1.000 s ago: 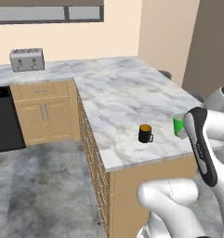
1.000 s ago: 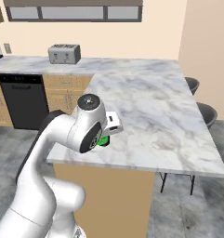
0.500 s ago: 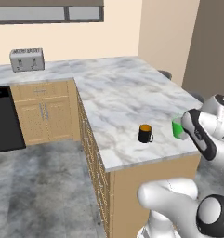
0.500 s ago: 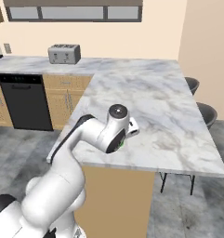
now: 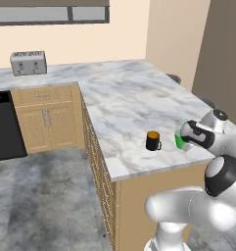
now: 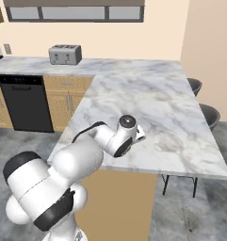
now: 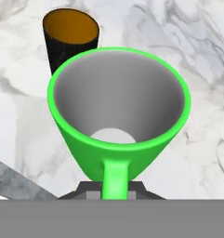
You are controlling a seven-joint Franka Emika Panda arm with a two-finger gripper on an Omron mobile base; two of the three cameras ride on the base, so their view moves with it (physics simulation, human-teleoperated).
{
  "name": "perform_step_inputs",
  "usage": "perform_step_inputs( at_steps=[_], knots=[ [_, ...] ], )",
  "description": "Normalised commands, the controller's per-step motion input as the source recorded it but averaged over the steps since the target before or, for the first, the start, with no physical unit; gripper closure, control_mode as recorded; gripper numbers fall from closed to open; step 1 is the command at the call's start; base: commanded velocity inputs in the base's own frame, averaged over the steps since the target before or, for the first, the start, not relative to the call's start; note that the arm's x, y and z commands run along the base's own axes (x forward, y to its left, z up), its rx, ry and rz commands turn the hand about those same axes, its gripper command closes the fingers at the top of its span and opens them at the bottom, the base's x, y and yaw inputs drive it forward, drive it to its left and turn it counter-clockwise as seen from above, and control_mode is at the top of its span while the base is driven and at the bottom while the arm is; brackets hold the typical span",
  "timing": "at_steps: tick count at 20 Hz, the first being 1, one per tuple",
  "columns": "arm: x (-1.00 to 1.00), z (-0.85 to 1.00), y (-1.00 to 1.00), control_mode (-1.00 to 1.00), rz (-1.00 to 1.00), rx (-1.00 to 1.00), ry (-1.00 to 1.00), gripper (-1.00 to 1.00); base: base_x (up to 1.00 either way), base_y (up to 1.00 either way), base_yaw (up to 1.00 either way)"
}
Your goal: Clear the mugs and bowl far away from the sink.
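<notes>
A green mug [image 7: 118, 111] with a grey inside sits right in front of the hand, its handle pointing back between the fingers. My gripper [image 7: 115, 185] is shut on that handle, and the fingertips are hidden behind the mug. In the left base view the green mug [image 5: 179, 141] is low over the marble counter [image 5: 124, 103] near its front edge, with the hand [image 5: 194, 135] just right of it. A black mug [image 5: 153, 140] with an orange inside stands upright close to its left, also the black mug [image 7: 70, 39] just beyond the green one. The bowl and the sink are out of view.
A silver toaster [image 5: 28, 62] stands at the counter's far left back. A black dishwasher [image 6: 24, 103] sits under the counter on the left. Dark stools [image 6: 208, 116] stand along the counter's right side. The counter's front edge [image 6: 176, 170] is close to the hand.
The arm has folded and swung low. The hand has carried the green mug a little left and down, closer to the black mug. The black mug has not moved.
</notes>
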Motion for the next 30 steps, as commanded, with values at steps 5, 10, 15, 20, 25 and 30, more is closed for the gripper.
perform_step_inputs(
  at_steps=[5,10,15,20,25,30],
  knots=[
    [0.56,-0.52,-0.02,-1.0,0.02,0.0,0.0,1.0,0.0,0.0,0.0],
    [0.5,-0.34,-0.06,-1.0,0.03,0.0,0.0,1.0,0.0,0.0,0.0],
    [0.49,-0.35,-0.03,-1.0,0.01,0.0,0.0,1.0,0.0,0.0,0.0],
    [0.21,-0.35,-0.05,-1.0,0.0,0.0,0.0,-1.0,0.0,0.0,0.0],
    [-0.01,-0.01,0.0,-1.0,0.0,0.0,0.01,-1.0,0.0,0.0,0.0],
    [-0.01,0.78,0.01,-1.0,0.01,-0.03,0.01,-1.0,0.0,0.0,0.0]
  ],
)
